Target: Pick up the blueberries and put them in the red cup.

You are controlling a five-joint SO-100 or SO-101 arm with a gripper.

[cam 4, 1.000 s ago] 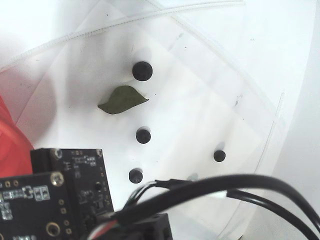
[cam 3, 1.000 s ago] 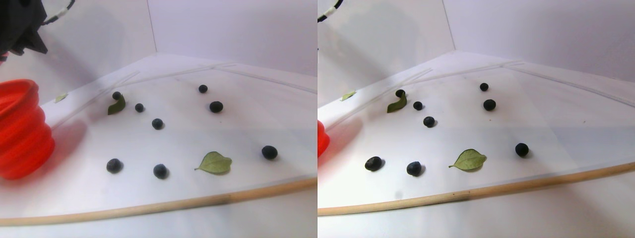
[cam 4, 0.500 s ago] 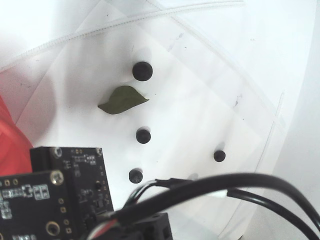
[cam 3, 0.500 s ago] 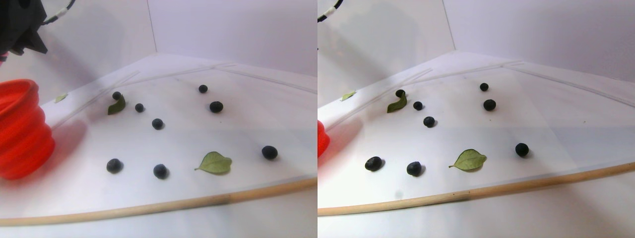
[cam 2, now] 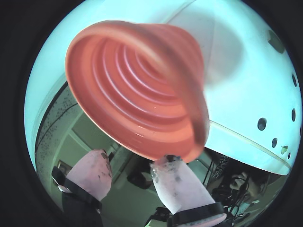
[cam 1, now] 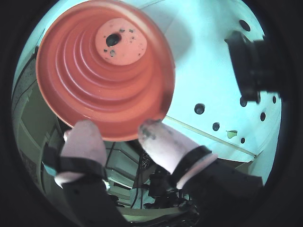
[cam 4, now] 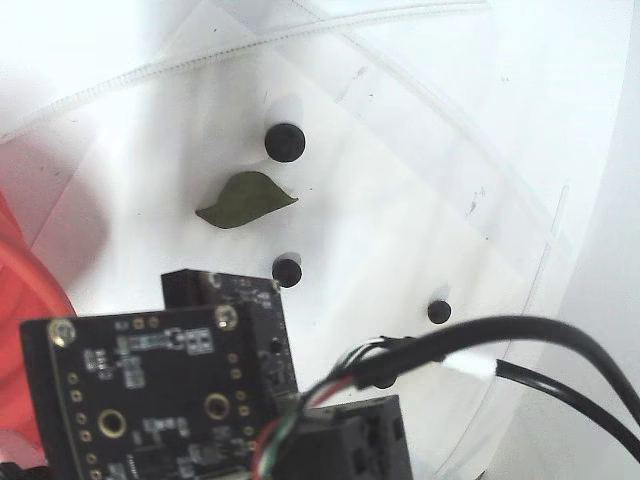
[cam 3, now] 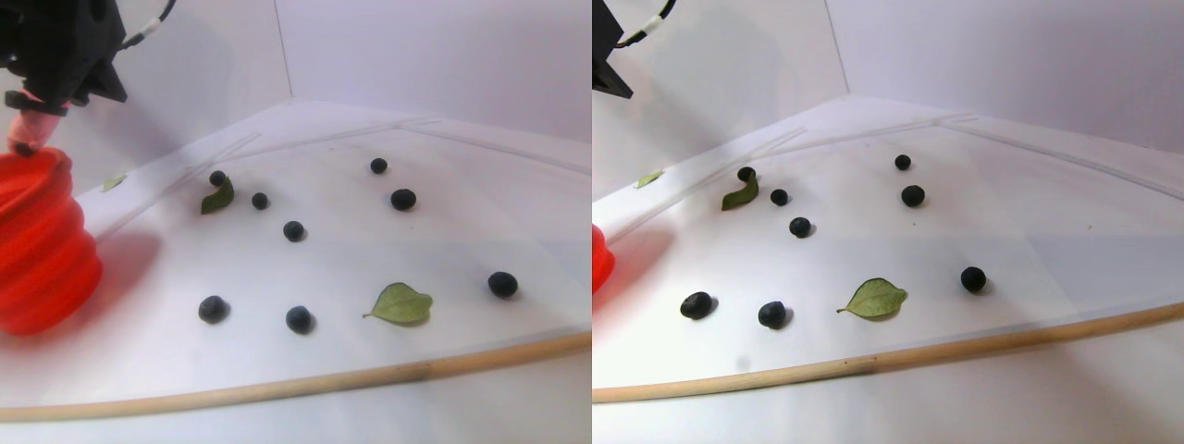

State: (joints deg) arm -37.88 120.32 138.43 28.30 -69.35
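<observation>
— Biggest thing first: where's the red cup (cam 1: 99,90)?

— At the far left of the white table (cam 3: 462,240) in the stereo pair view, standing upright with its ridged sides showing. In both wrist views you look straight down its stepped inner rings.

— Anything inside?

— One dark berry (cam 1: 112,39) lies on the cup's floor in a wrist view, with a few dark specks around it.

— And the gripper (cam 1: 116,137)?

— Right over the cup's near rim. Its two pale, padded fingers (cam 2: 94,172) are spread apart with open space between the tips, nothing held. In the stereo pair view a pinkish fingertip (cam 3: 26,134) sits just above the cup's top edge, under the black arm body.

— The circuit board?

— A black board (cam 4: 150,380) with cables fills the bottom of the fixed view, covering part of the table.

— Now the blueberries (cam 3: 293,230)?

— Loose on the table, well apart from the cup. In the left half of the stereo pair view I count eight: three trailing diagonally at the back left, two at the back right, two at the front, one alone at the right.

— Leaves?

— A light green leaf (cam 3: 400,303) lies flat between the front berries and the lone right one. A darker curled leaf (cam 3: 218,196) touches the rearmost left berry. A tiny leaf scrap (cam 3: 114,182) lies near the back wall.
</observation>
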